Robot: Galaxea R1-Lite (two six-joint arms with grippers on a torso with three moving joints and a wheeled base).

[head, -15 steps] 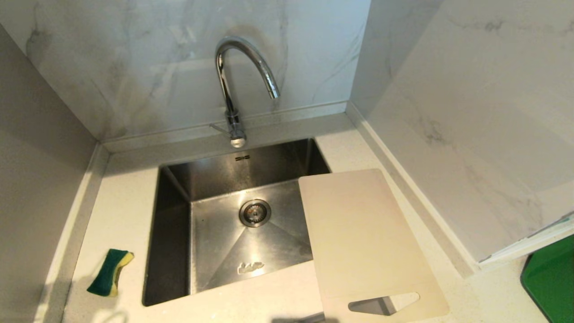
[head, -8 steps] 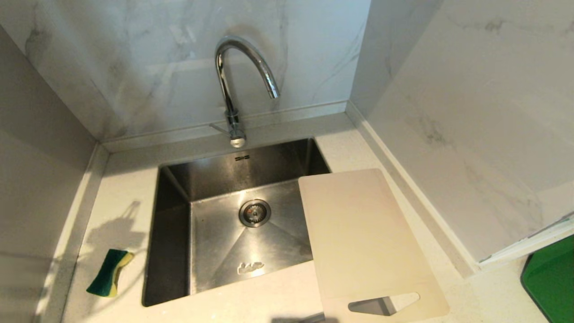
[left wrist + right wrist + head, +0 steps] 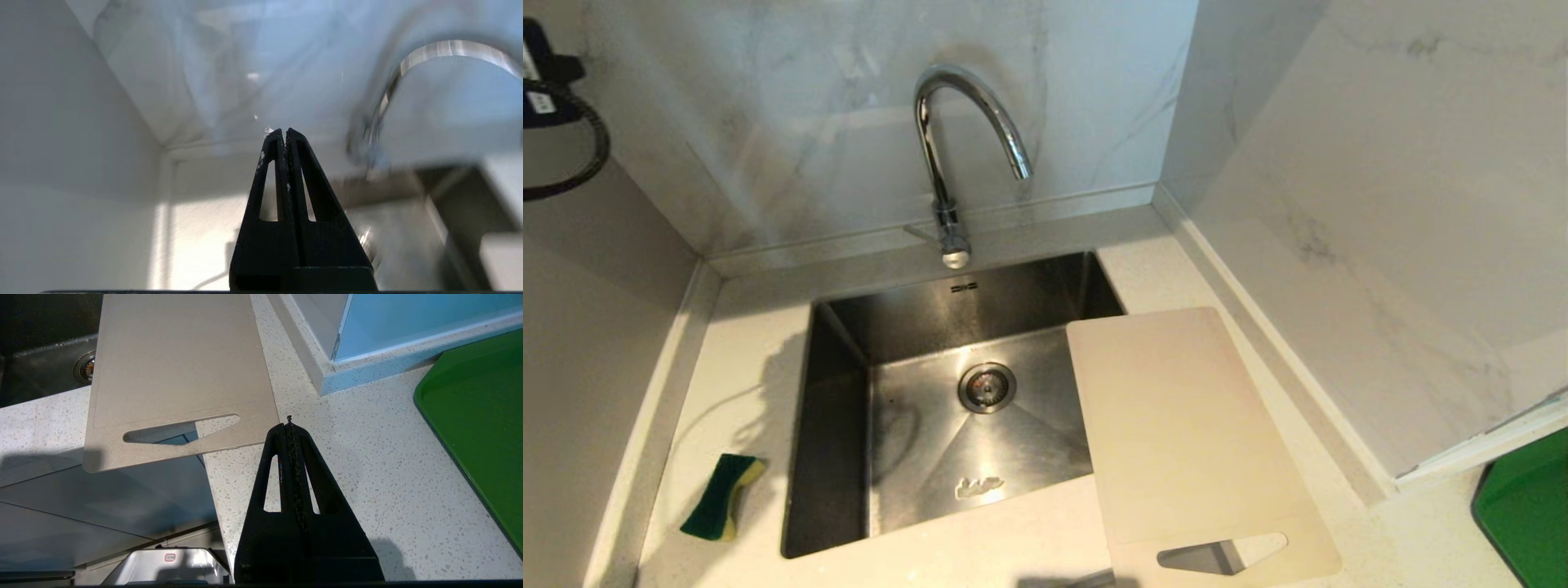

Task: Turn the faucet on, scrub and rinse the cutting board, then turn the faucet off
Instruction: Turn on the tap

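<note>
The right end effector hangs over the counter just beside the handle end of the single cutting board, fingers pressed together, empty. The board overhangs the sink and the counter edge. One sponge lies left of the sink. The sink's stamped mark is illegible. One faucet stands behind. The left end effector, closed and empty, faces it; that view is blurred.

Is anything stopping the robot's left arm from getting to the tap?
Probably not. The left pincer, shut and empty, is up in the air facing the faucet, with only open space between them.
</note>
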